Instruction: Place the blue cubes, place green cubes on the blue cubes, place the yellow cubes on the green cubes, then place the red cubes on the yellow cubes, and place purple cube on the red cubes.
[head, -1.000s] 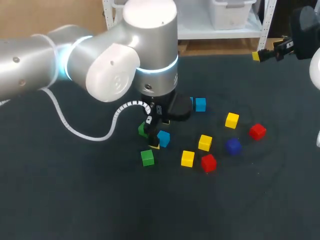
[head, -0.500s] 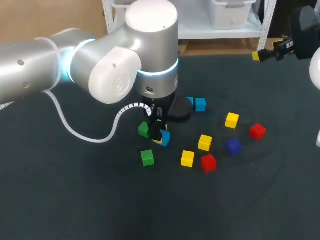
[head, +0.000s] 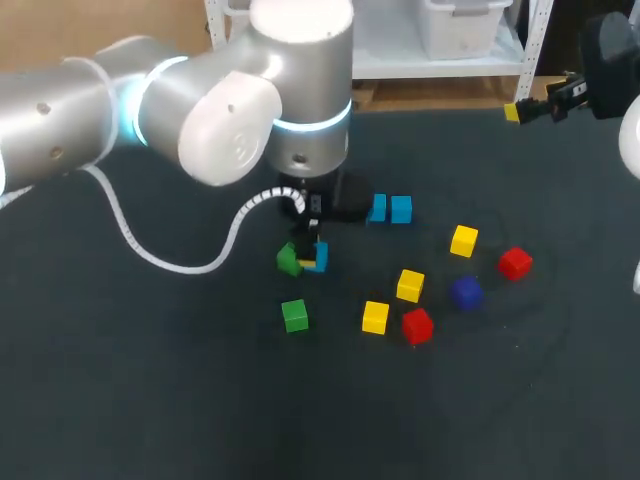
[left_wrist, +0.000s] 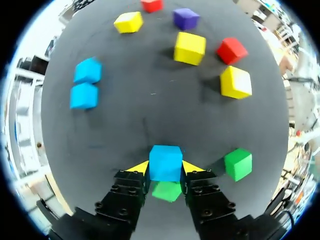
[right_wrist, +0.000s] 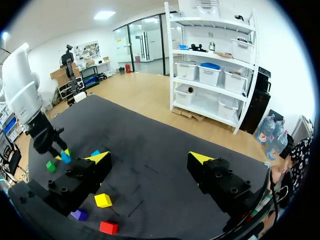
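Blue cube (left_wrist: 165, 162) clamped from two sides between the yellow tips of the left gripper (left_wrist: 166, 168), near the middle of the dark table (head: 150, 400). A green cube (head: 288, 261) lies just beside it, under the gripper; a second green cube (head: 294, 315) sits apart, nearer the robot. Two more blue cubes (head: 401, 208) stand side by side beyond. Three yellow cubes (head: 410, 285), two red cubes (head: 417, 325) and one purple cube (head: 465, 292) lie scattered to the right. Right gripper (right_wrist: 150, 157) over the table's far right corner, jaws wide apart.

Blue cube (head: 318, 257) just gripped in left jaws
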